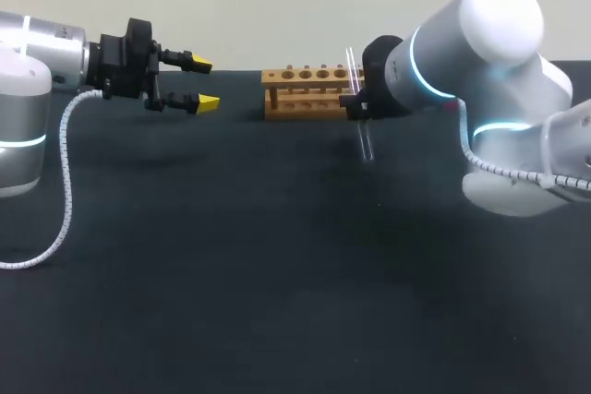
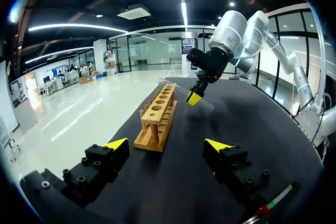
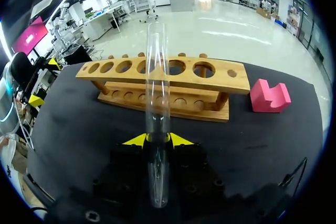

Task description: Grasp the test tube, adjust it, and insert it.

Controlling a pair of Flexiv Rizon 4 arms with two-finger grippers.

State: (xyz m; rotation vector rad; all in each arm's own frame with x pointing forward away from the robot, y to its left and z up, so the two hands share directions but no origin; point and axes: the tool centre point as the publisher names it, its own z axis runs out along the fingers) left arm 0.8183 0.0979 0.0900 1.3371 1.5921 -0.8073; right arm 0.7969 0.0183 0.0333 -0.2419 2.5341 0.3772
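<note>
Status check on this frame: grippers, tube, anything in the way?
Right gripper shut on test tube; tube tilted, short of wooden rack, not inserted. Left gripper open, empty. Pink block beside rack, clear of tube.

test tube [image 3: 157, 93]: clear glass
rack [image 3: 121, 85]: pale wood
block [image 3: 269, 97]: pink
tabletop [image 1: 277, 274]: black
left fingers [image 1: 207, 101]: black, yellow tips

Our head view looks down from above onto the dark table [image 1: 277, 292], with the wooden rack [image 1: 307, 89] at the far side. Our left wrist view looks low along the left gripper [image 2: 167, 144], facing the rack's end from some way off, with our right arm [image 2: 231, 30] beyond. Our right wrist view faces the rack's long side, close. All three share the rack and the test tube [image 3: 157, 93].
</note>
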